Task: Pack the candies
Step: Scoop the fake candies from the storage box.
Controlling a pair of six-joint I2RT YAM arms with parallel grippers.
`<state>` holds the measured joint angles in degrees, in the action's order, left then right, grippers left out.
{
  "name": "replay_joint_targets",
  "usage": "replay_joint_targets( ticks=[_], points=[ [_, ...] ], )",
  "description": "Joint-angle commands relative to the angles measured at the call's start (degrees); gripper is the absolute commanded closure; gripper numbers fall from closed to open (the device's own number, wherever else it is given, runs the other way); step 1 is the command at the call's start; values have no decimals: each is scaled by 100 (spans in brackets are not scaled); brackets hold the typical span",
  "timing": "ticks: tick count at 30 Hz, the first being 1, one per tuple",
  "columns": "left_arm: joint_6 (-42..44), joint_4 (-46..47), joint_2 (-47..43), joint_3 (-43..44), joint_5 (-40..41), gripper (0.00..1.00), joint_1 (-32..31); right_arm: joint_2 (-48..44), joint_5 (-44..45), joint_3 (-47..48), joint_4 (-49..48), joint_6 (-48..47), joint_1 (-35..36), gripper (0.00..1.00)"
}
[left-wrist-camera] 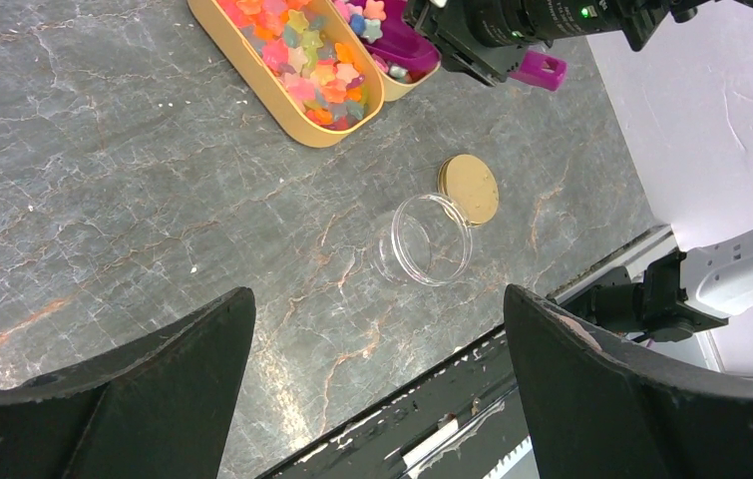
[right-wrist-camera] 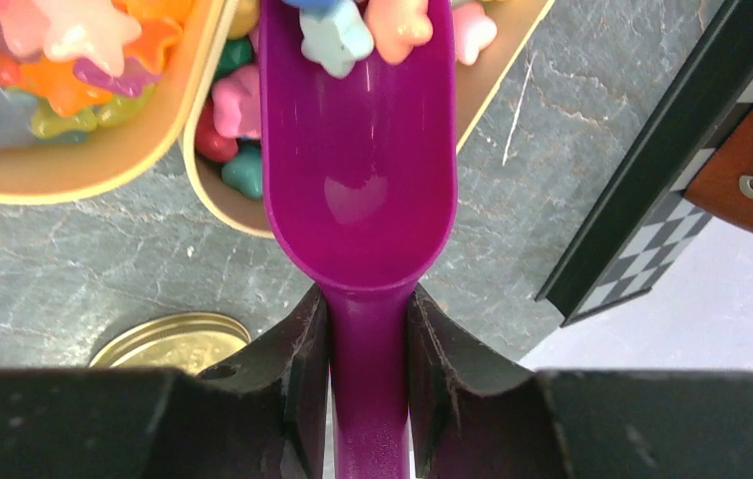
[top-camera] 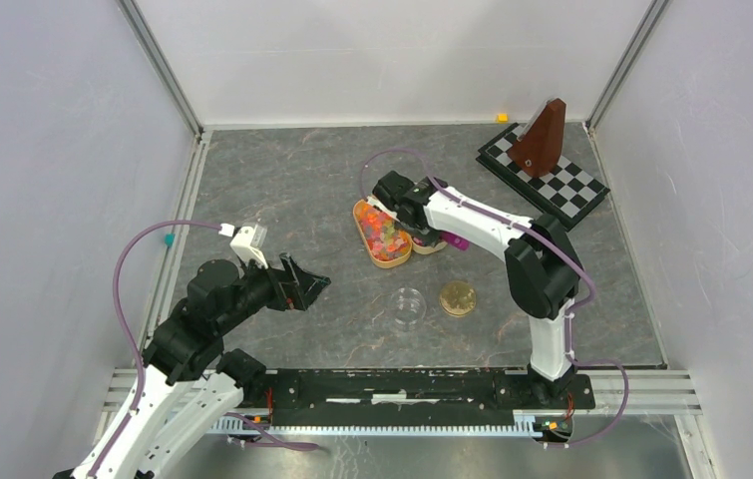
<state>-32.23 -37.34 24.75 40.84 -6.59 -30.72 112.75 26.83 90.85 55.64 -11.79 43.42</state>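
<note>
The candies (top-camera: 384, 236) are small star-shaped sweets in mixed bright colours, lying in two tan oval trays (top-camera: 365, 238) at mid table. My right gripper (top-camera: 434, 234) is shut on the handle of the purple scoop (right-wrist-camera: 357, 170). The scoop's bowl is over the right-hand tray (right-wrist-camera: 222, 200) and carries a few candies (right-wrist-camera: 352, 30) at its front. The right wrist view shows the fingers (right-wrist-camera: 297, 344) pressed on the handle on both sides. My left gripper (top-camera: 307, 284) is open and empty, held above the table left of the clear jar (top-camera: 409, 306). The candies also show in the left wrist view (left-wrist-camera: 302, 50).
A gold lid (top-camera: 458, 297) lies flat beside the open jar (left-wrist-camera: 434, 239). A checkerboard (top-camera: 544, 175) with a brown wedge-shaped block (top-camera: 542, 140) stands at the back right. White walls enclose the table. The black mounting rail (top-camera: 402, 384) runs along the near edge.
</note>
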Motion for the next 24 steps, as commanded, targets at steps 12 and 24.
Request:
replay_joint_targets(
  ticks=[12,24],
  points=[
    [296,167,129,19,25,0,-9,-193,-959,-674,-1437,282,-368,100],
    [287,147,144,17,80,0,-5,-1217,-1413,-1886,-2561,522,-757,100]
  ],
)
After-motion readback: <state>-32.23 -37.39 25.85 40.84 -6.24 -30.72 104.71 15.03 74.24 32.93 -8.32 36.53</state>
